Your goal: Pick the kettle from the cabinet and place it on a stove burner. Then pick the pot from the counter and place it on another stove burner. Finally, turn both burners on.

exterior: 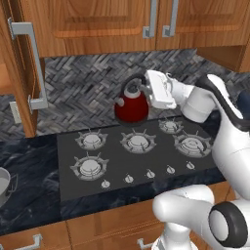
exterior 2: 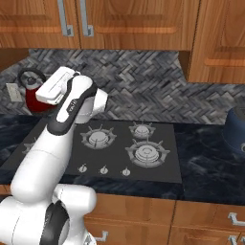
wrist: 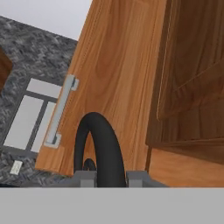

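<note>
No text, label, brand or number can be read anywhere — not on the kettle [exterior: 131, 107], nor on the cooktop [exterior: 141, 161] under it.

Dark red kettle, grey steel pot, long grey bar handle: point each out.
Dark red kettle [exterior: 132, 108]: left base view, on its round body.
Grey steel pot [exterior: 3, 184]: left base view, rim.
Long grey bar handle [exterior: 35, 53]: left base view, mid-bar.

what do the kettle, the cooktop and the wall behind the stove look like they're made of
Kettle: glossy dark red body, likely enamelled metal given its sheen; black loop handle, maybe plastic. Cooktop: matte dark grey, metal or glass, with silver-grey metal-looking burners. Wall: grey herringbone pieces, likely stone or tile.
</note>
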Tool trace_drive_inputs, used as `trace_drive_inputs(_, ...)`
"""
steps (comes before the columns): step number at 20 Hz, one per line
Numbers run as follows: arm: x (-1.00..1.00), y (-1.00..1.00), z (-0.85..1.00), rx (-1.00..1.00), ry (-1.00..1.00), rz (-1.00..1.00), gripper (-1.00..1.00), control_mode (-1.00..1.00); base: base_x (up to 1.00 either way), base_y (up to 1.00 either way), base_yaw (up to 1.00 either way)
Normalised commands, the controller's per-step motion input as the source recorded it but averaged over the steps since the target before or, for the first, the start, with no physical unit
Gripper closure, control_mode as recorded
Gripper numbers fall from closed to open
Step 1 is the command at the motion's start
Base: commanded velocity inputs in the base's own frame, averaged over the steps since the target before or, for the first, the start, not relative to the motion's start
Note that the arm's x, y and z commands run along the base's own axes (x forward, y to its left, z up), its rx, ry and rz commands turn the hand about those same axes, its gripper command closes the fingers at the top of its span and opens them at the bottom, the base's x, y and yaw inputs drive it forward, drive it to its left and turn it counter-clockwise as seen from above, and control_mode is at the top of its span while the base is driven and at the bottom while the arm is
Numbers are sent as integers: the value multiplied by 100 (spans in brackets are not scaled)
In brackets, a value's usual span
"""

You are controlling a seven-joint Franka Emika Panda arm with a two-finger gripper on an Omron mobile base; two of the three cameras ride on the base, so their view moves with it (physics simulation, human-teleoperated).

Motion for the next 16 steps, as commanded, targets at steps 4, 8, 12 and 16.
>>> trace_drive_inputs(4,26,14,-14,1,0,12,100,-100,0,0,0)
trace_drive_inputs(8,25,12,-15,1,0,12,100,-100,0,0,0)
trace_drive_inputs(12,20,10,-13,0,0,11,100,-100,0,0,0)
trace_drive_inputs(16,18,9,-11,0,0,10,100,-100,0,0,0)
